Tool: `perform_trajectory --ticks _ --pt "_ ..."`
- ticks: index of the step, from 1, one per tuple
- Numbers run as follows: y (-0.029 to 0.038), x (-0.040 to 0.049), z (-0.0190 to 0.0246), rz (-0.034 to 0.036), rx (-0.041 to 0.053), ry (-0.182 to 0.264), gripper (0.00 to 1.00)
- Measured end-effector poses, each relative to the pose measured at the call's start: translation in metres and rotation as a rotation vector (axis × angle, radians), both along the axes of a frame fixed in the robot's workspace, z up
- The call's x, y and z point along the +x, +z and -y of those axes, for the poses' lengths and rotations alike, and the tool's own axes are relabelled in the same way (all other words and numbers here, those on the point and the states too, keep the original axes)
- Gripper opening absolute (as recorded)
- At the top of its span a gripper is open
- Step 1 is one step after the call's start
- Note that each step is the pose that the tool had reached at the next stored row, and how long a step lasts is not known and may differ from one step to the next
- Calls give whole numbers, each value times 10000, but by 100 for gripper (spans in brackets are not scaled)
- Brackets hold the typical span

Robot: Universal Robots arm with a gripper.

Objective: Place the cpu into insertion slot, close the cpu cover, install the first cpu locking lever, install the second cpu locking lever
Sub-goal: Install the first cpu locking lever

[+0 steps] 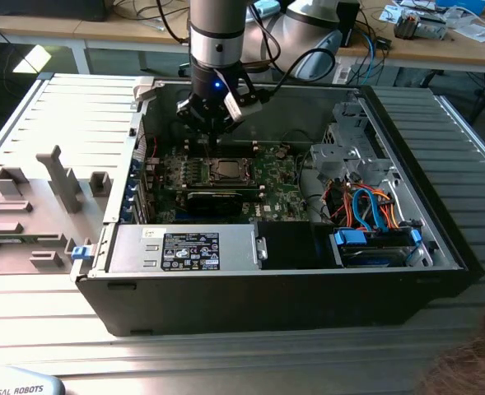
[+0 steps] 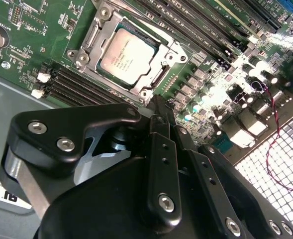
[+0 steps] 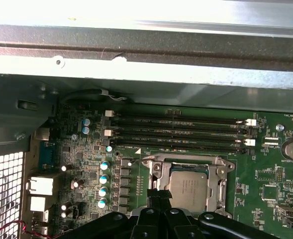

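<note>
The robot arm's claw (image 1: 212, 123) hangs inside an open computer case (image 1: 440, 247), its black fingers (image 2: 162, 149) drawn together with nothing between them, tips just above the edge of the insertion slot (image 2: 94, 37) on the exterior view's left. In both wrist views the cpu (image 2: 125, 56), a silvery-grey square chip, sits seated in that socket, with the cpu cover (image 2: 158, 79) lying flat around it as a metal frame whose window shows the chip's top. Beside the socket run long narrow black memory slots (image 3: 178, 132) on the green motherboard (image 3: 265, 184), with a row of small round capacitors (image 3: 104, 184) close by.

In the exterior view the case lies on its side on a slatted metal table (image 1: 226, 362). Within it, a black rectangular card (image 1: 217, 199) sits just in front of the socket, a grey power supply box (image 1: 184, 249) fills the near corner on the exterior view's left, and a drive bay with blue clips and orange and blue cables (image 1: 374, 210) occupies the exterior view's right. A grey fixture tray (image 1: 28, 214) rests on the table outside the case, on the exterior view's left.
</note>
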State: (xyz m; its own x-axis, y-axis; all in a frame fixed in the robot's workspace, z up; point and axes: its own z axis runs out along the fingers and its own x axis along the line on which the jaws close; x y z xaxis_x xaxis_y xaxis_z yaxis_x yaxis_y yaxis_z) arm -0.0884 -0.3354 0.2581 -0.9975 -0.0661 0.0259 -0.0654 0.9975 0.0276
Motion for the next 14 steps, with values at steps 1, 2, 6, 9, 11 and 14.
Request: perform_trajectory --ticks 1,2,6,9,11,14 --pt "0 -1 0 0 0 0 11" --pt "0 -1 -2 0 0 0 11" --pt "0 -41 -6 0 1 0 11" --pt "0 -69 -6 0 0 0 11" --pt "0 -82 -6 0 0 0 11" --pt "0 -91 -6 0 0 1 11"
